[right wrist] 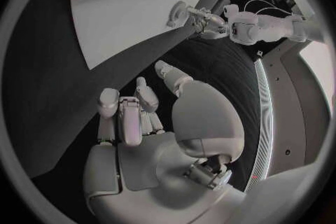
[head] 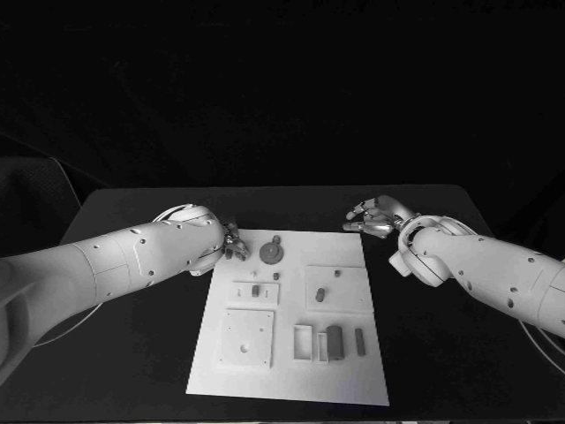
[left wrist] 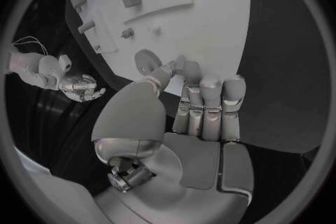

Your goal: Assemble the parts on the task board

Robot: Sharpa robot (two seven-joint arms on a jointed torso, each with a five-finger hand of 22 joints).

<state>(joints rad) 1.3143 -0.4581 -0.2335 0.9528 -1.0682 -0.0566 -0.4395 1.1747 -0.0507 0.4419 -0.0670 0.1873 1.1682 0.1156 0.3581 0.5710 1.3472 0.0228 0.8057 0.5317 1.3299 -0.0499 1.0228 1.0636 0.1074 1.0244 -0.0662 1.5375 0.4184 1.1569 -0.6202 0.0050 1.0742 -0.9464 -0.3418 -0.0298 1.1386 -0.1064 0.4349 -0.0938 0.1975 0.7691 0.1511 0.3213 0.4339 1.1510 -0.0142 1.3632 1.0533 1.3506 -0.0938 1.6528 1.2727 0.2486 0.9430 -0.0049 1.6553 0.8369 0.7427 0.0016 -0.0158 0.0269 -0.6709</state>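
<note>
The white task board (head: 346,375) lies in the middle of the black table. A round toothed gear (head: 273,252) sits near the board's far edge, with a short stem beside it. My left hand (head: 236,244) is at the board's far left corner, its fingers nearly closed. In the left wrist view the thumb tip (left wrist: 163,74) is clear of the rim of the gear (left wrist: 146,60), which does not sit between the fingers. My right hand (head: 374,217) hovers over the bare table beyond the board's far right corner, fingers loosely bent and holding nothing. Small pegs (head: 276,276) and a short oval piece (head: 319,294) lie mid-board.
A raised square plate (head: 247,338) occupies the board's near left. Beside it are a white slot block (head: 303,343) and two dark bars (head: 335,342) standing side by side. Black table (head: 461,353) surrounds the board on all sides.
</note>
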